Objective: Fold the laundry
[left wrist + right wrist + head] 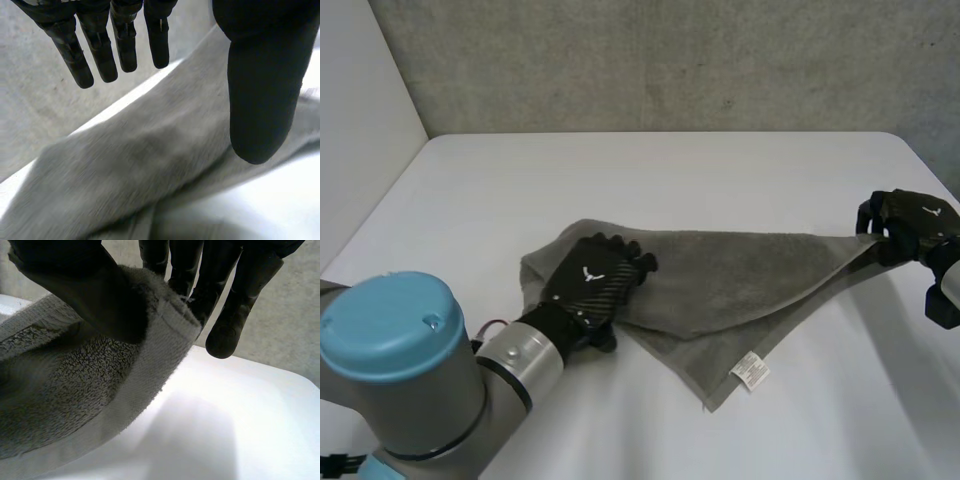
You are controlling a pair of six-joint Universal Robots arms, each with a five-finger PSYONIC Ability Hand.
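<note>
A grey towel (720, 285) lies partly folded on the white table (650, 180), with a white label (751, 371) near its front corner. My left hand (595, 283) hovers over the towel's left end, palm down. In the left wrist view its fingers (102, 50) and thumb (262, 95) are straight and spread above the towel (140, 165), holding nothing. My right hand (905, 225) is at the table's right side, pinching the towel's far right corner and lifting it. In the right wrist view the thumb (85, 290) presses the towel's hemmed corner (165, 330) against the fingers (230, 315).
A grey concrete wall (670, 60) stands behind the table. The table's right edge runs just beyond my right hand. My left arm (410, 370) fills the front left corner of the head view.
</note>
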